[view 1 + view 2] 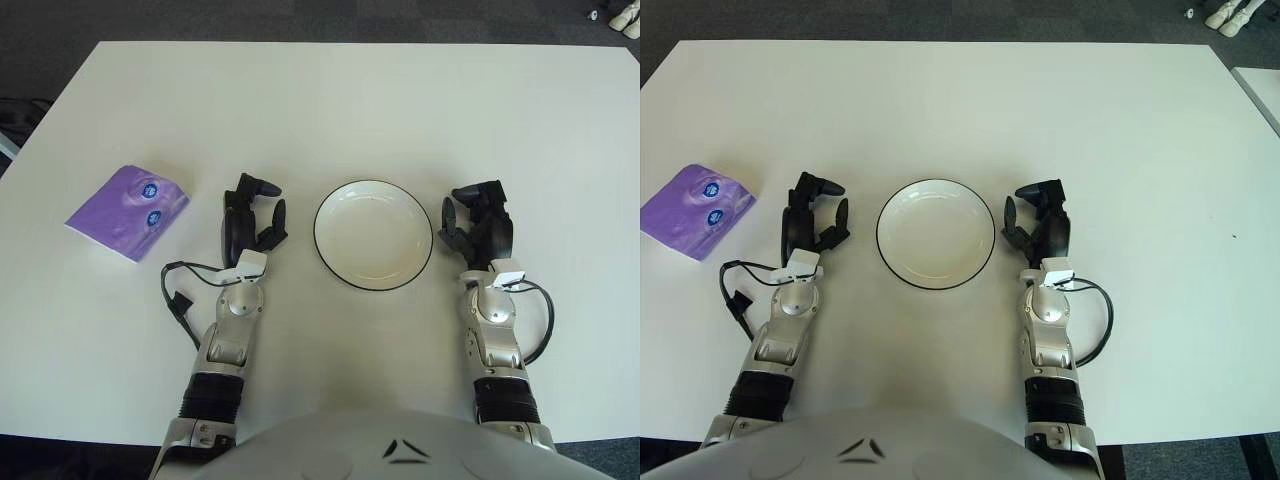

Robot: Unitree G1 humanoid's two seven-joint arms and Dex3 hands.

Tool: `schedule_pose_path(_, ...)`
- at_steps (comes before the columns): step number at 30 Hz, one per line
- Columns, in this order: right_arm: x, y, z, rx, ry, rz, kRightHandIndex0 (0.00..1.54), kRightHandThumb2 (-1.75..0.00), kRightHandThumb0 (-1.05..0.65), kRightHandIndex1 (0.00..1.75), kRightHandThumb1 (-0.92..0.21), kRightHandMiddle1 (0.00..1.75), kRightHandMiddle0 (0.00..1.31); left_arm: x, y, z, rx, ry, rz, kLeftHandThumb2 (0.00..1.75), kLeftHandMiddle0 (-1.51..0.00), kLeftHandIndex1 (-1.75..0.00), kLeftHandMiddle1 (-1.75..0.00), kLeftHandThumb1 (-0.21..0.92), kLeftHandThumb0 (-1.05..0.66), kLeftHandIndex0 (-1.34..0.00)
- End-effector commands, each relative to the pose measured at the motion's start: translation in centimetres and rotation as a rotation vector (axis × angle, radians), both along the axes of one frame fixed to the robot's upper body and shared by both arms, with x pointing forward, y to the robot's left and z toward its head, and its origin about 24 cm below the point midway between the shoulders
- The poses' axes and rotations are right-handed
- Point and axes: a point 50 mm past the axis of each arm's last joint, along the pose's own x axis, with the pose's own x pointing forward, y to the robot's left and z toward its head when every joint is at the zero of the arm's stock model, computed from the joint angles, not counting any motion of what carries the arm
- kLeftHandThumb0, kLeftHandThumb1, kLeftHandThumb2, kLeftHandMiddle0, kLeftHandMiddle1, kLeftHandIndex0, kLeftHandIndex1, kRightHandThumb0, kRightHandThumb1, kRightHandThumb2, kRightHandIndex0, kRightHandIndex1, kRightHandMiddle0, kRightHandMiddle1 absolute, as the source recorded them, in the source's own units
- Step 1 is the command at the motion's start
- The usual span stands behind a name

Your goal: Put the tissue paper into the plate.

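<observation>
A purple tissue pack (128,211) lies on the white table (330,100) at the left. An empty white plate with a dark rim (373,234) sits in the middle. My left hand (252,216) is between the pack and the plate, fingers relaxed and holding nothing, about a hand's width right of the pack. My right hand (478,222) shows just right of the plate, fingers relaxed and holding nothing.
A black cable (180,290) loops beside my left forearm and another (540,315) beside my right forearm. The table's far edge meets dark floor at the top. A second table edge (1262,95) shows at the far right.
</observation>
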Motion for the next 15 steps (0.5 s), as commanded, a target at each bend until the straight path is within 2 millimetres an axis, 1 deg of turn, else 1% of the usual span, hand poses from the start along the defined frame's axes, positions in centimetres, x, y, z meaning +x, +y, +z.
schedule_pose_path(1,-1.31,0.03,-3.64,0.036,0.193,-0.015,0.61,-0.87,-0.38,1.24,-0.68,1.75,0.34,-0.73,0.49,-0.55,0.112,-0.026,0.08,0.66,-0.62,-1.75,-1.33,0.83,-0.36,-0.25)
schedule_pose_path(2,-1.28,0.07,-3.62,0.036,0.188,-0.013,0.61,-0.86,-0.38,1.25,-0.68,1.75,0.34,-0.81,0.52,-0.44,0.127,-0.035,0.099,0.66,-0.6,-1.75,-1.36,0.83,-0.36,-0.24)
schedule_pose_path(3,-1.26,0.09,-3.6,0.036,0.184,-0.012,0.61,-0.84,-0.38,1.25,-0.69,1.75,0.33,-0.88,0.53,-0.37,0.139,-0.043,0.113,0.64,-0.53,-1.75,-1.37,0.84,-0.36,-0.24)
schedule_pose_path(5,-1.22,0.18,-3.57,0.037,0.178,-0.009,0.61,-0.83,-0.38,1.25,-0.71,1.75,0.32,-1.02,0.59,-0.22,0.157,-0.055,0.138,0.63,-0.48,-1.75,-1.38,0.85,-0.36,-0.23)
schedule_pose_path(6,-1.19,0.23,-3.56,0.037,0.177,-0.007,0.61,-0.81,-0.37,1.24,-0.72,1.75,0.31,-1.18,0.65,-0.09,0.169,-0.062,0.156,0.59,-0.44,-1.75,-1.39,0.88,-0.36,-0.22)
schedule_pose_path(9,-1.14,0.32,-3.57,0.032,0.188,-0.003,0.6,-0.77,-0.37,1.23,-0.75,1.75,0.29,-1.48,0.78,0.16,0.19,-0.074,0.205,0.54,-0.35,-1.75,-1.39,0.91,-0.36,-0.21)
schedule_pose_path(14,-1.12,0.38,-3.58,0.032,0.196,-0.003,0.59,-0.74,-0.37,1.22,-0.77,1.75,0.28,-1.64,0.93,0.4,0.22,-0.095,0.267,0.52,-0.29,-1.75,-1.38,0.92,-0.36,-0.2)
schedule_pose_path(15,-1.12,0.39,-3.57,0.033,0.195,-0.003,0.59,-0.75,-0.37,1.22,-0.76,1.75,0.28,-1.66,0.97,0.44,0.227,-0.1,0.277,0.59,-0.24,-1.66,-1.39,0.88,-0.57,-0.1)
